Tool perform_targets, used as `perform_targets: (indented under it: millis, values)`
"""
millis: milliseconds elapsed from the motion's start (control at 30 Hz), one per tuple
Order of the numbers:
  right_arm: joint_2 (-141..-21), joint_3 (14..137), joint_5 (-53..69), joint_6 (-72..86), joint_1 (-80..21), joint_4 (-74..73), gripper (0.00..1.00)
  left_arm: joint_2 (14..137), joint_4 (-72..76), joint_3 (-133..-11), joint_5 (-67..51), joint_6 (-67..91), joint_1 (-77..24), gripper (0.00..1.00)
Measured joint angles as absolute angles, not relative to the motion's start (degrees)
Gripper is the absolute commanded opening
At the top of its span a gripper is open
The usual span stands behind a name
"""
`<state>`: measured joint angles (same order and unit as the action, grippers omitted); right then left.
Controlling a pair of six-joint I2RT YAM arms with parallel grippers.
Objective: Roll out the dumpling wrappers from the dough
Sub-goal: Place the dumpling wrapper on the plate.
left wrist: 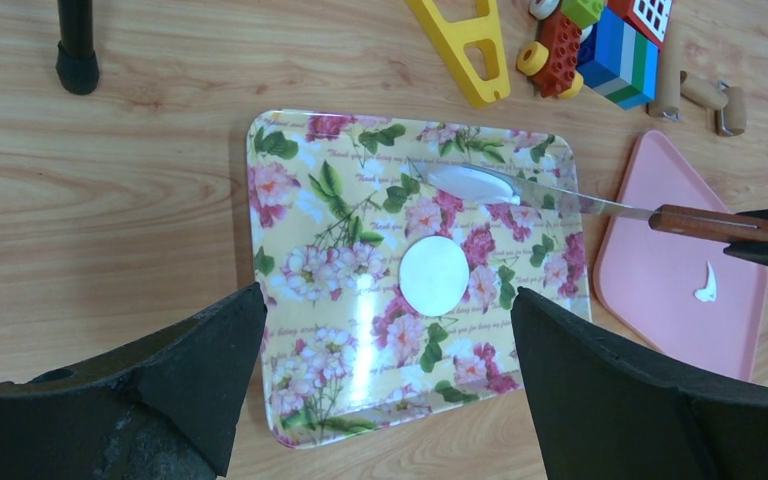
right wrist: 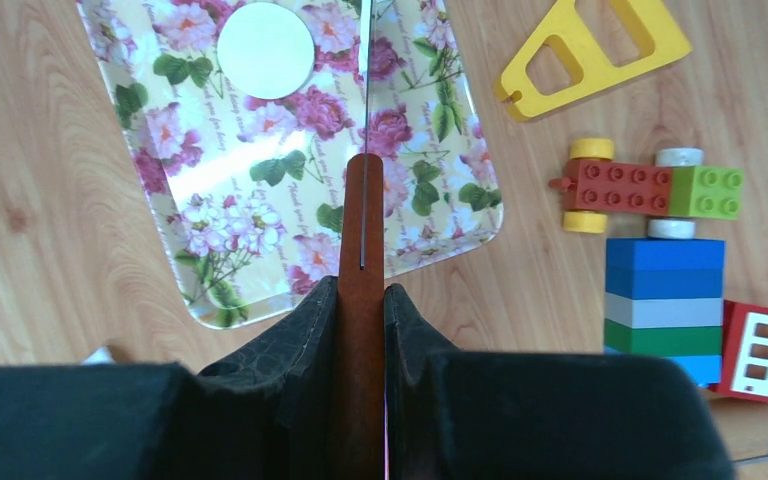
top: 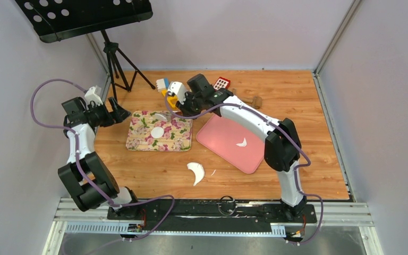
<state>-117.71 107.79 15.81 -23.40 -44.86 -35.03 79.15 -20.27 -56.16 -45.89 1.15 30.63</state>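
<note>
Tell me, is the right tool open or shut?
Shut on the knife: the right tool pinches its brown handle from both sides.

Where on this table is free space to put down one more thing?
Bare table right of the pink board, and between the tray and the near edge, left of the dough scrap. Crowded beyond the tray: toys, and the right gripper holding a knife.

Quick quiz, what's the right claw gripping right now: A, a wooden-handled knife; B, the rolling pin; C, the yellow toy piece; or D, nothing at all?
A: the right claw is shut on the brown handle of the knife, whose blade reaches out over the floral tray.
</note>
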Motion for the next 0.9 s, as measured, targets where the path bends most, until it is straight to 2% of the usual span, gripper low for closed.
perform_targets:
  millis: [900]
  values:
    - [-113.3, 99.9, -0.8, -41.6, -58.3, -32.1, 0.00, 79.2, -19.9, -55.9, -47.2, 1.2, 31.6, 1.00]
